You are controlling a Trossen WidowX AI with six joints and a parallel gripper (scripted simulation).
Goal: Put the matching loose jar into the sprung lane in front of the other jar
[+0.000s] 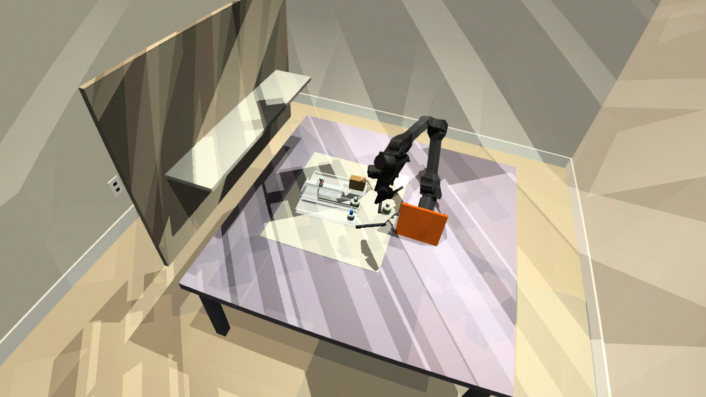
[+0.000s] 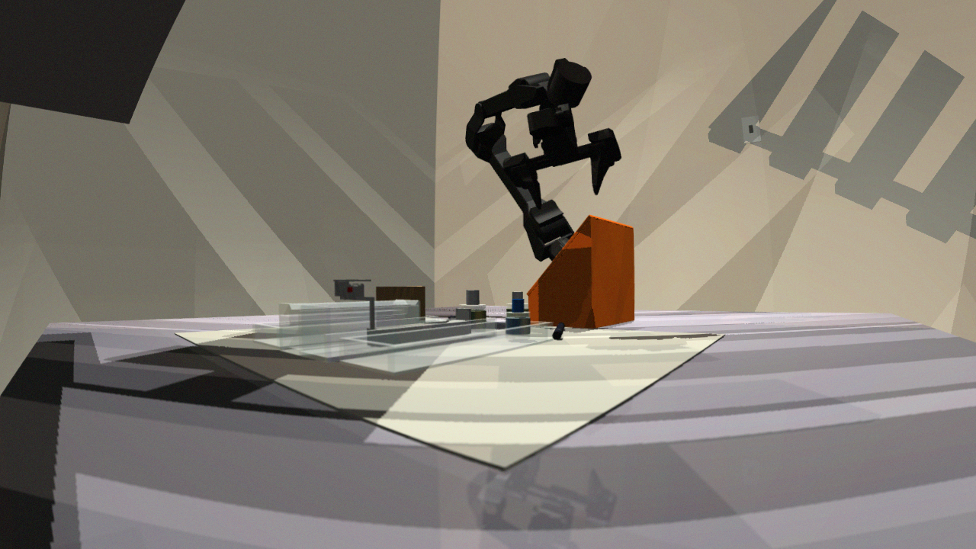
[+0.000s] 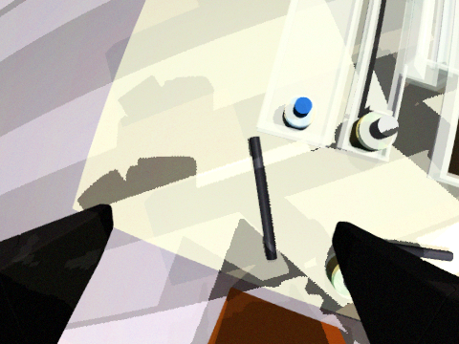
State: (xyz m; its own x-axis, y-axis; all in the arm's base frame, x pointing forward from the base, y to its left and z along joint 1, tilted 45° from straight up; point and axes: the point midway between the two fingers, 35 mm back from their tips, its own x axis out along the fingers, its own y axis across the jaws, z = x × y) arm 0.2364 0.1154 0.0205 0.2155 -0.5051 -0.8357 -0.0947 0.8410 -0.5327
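Observation:
My gripper is open and empty, high above the front right part of the cream mat. A clear lane rack lies on the mat. A grey-capped olive jar stands at the front end of the lane with the dark rail. A blue-capped jar stands in the neighbouring clear lane. A loose pale-capped jar stands on the mat by the orange block, partly hidden behind my right finger in the wrist view.
An orange wedge block stands right of the mat. A black rod lies in front of the rack, and a second rod lies near the loose jar. A brown box stands in another lane of the rack.

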